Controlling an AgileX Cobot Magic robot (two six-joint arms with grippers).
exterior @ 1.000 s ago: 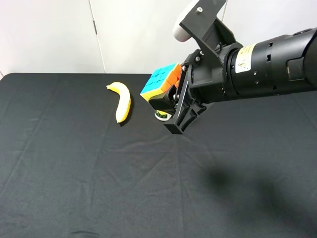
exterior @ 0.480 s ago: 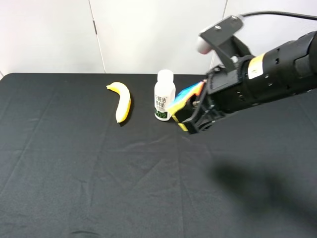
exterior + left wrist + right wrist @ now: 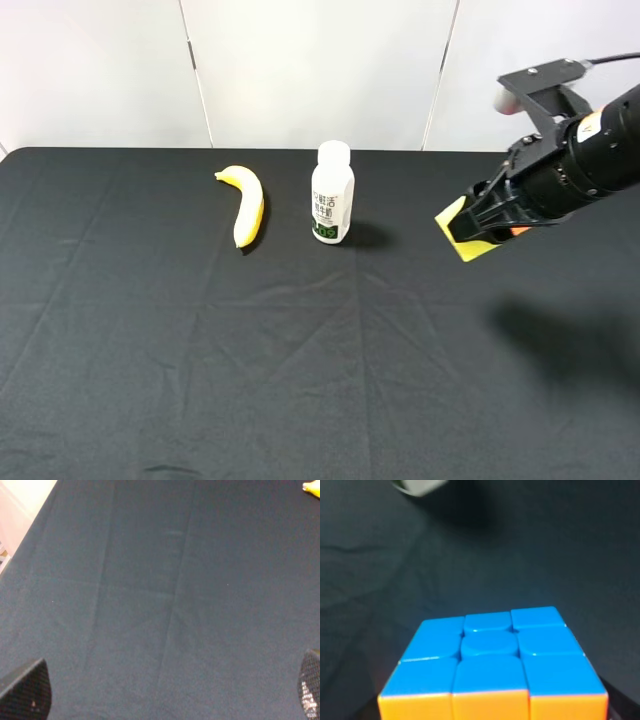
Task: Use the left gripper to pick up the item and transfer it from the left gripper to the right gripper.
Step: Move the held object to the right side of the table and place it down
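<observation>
**Cube sits in the right claw; a drop near the edge is the main risk**

Along the front edge of the bench draped in black cloth, nothing stands in the way. The black angular left gripper is outside the high camera's sight. Its own wrist camera shows two mesh-textured fingertips spread wide over bare cloth near the left edge, so it is released and empty.

Farther in, close to the right edge, the black two-finger right gripper on its thick stickered arm is clenched on the small puzzle cube with blue, orange and yellow faces. The cube hangs tilted. The arm's shadow falls well apart from it, toward the front right corner, so I judge the cube to be held clear of the cloth.

The right wrist camera fills with the cube's blue face and hardly shows the fingers, so the depth of the hold cannot be told. If the hold is shallow or skewed, a quick swing could twist the cube loose. It would probably bounce, and this near the right edge it might leave the bench.

Toward the back edge, the upright white plastic bottle and the curved yellow banana are well apart from the arm. The tall, narrow bottle would topple only if the arm swept toward the middle.
</observation>
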